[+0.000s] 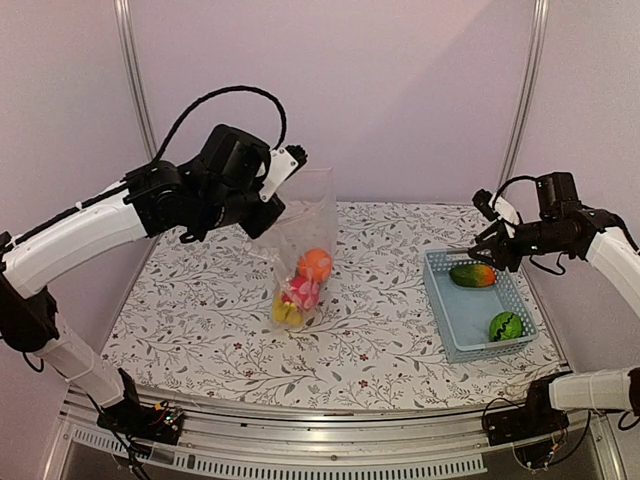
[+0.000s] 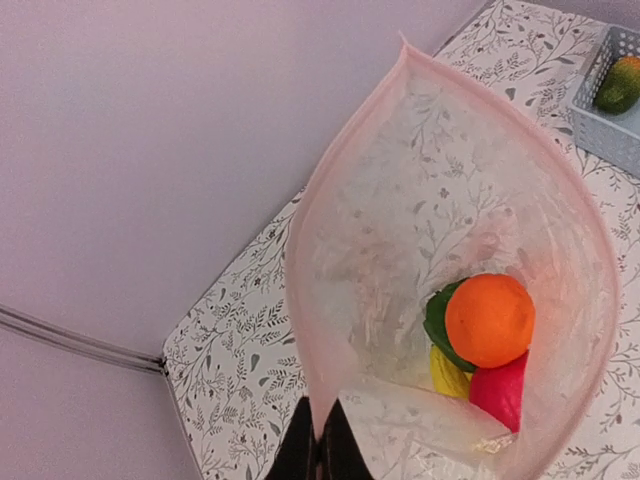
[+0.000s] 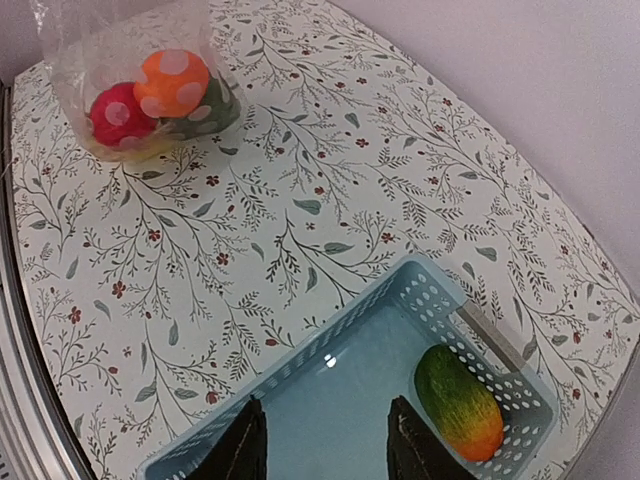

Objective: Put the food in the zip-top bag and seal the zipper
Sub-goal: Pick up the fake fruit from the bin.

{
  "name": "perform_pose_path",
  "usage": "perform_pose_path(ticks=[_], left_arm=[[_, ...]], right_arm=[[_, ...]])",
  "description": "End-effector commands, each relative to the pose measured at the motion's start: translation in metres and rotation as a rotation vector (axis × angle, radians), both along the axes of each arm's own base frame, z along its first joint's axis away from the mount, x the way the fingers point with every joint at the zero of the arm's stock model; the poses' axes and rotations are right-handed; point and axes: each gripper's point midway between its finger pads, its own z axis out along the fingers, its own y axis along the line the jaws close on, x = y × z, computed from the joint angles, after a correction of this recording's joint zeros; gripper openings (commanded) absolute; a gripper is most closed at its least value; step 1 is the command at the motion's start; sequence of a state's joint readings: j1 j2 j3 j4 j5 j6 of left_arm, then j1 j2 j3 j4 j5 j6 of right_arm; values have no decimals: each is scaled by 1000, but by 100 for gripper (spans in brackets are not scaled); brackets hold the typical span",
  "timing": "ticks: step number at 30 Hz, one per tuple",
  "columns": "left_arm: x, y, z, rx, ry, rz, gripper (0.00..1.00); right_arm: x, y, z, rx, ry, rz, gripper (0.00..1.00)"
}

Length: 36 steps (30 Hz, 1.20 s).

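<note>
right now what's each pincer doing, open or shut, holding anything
Left pincer: shut on the mouth edge of the zip-top bag, holding it up.
Right pincer: open, empty, above the blue basket.

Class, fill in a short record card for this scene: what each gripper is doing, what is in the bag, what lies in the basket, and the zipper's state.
left gripper: shut on the mouth edge of the zip-top bag, holding it up
right gripper: open, empty, above the basket
in bag: orange, red apple, yellow bananas, dark green piece
in basket: mango, striped green ball
zipper: unsealed, mouth wide open
</note>
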State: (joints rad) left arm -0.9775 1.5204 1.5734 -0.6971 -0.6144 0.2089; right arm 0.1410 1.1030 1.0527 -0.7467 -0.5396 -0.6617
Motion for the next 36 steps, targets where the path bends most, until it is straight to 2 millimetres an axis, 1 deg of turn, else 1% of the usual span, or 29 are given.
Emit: perform_pose_path(ticks=[1, 3, 5, 6, 8, 10, 12, 15, 16, 17, 18, 22, 25, 28, 31, 36], left_arm=[[-13, -4, 34, -88, -51, -115, 0], [-15, -23, 22, -113, -10, -187, 0], [-15, -42, -2, -101, 53, -239, 0], [-14, -50, -15, -85, 81, -255, 0], [-10, -61, -40, -54, 127, -256, 0], [-7, -66, -54, -49, 153, -245, 0], [-4, -67, -57, -71, 154, -223, 0], [-3, -62, -51, -108, 122, -204, 0], [-3, -61, -50, -124, 107, -198, 0], [-3, -57, -53, -130, 102, -189, 0], [-2, -54, -53, -147, 88, -175, 0], [-3, -48, -53, -212, 61, -158, 0], [-8, -47, -50, -240, 59, -169, 0], [-12, -49, -48, -260, 67, -186, 0], [-14, -48, -51, -261, 75, -188, 0], [-23, -54, -59, -207, 56, -200, 0]], right_arm=[[21, -39, -12, 69, 29, -138, 41], [29, -53, -25, 71, 77, -191, 41], [34, -59, -45, 59, 156, -229, 42], [34, -60, -52, 53, 182, -239, 43], [32, -61, -62, 44, 219, -250, 44], [28, -64, -66, 31, 231, -261, 45], [25, -68, -66, 7, 223, -279, 47], [15, -72, -68, -21, 235, -300, 50], [11, -73, -70, -30, 244, -301, 52], [5, -74, -75, -37, 262, -302, 54], [-2, -75, -80, -52, 269, -297, 57], [-17, -89, -91, -151, 266, -332, 62], [-31, -95, -87, -206, 277, -322, 65], [-40, -104, -87, -279, 269, -326, 67], [-53, -110, -97, -328, 314, -324, 68], [-74, -119, -127, -389, 421, -343, 70]])
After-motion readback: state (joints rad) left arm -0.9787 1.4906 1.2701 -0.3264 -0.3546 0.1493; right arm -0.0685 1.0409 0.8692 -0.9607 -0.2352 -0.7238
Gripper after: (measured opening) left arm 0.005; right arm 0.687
